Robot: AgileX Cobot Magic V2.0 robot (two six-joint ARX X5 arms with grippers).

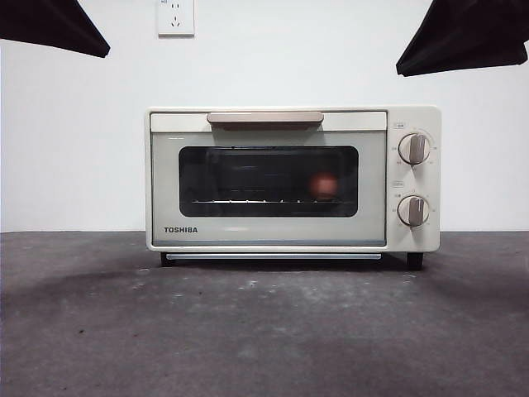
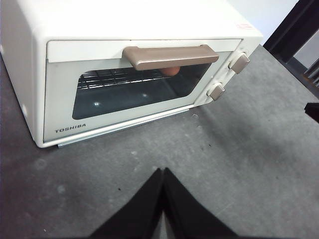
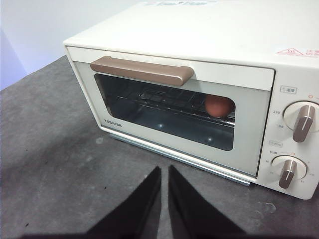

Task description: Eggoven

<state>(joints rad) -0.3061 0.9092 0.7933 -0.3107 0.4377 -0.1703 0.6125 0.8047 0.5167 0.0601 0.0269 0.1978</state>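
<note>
We see egg on rack inside oven, door closed. Left gripper & right gripper clenched, empty, held above table.

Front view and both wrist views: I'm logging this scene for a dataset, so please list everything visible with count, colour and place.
Toaster oven: one, cream, on the table, door closed.
Handle: one, tan, across the door's top.
Knobs: two, tan-grey, stacked beside the door.
Egg: one, reddish-brown, on the rack inside, at the knob end.
Table: one, dark grey, under the oven.
Wall socket: one, white, on the wall above the oven.
Left gripper: one, black, shut, above the table before the oven.
Right gripper: one, black, nearly shut, likewise before the oven.
</note>
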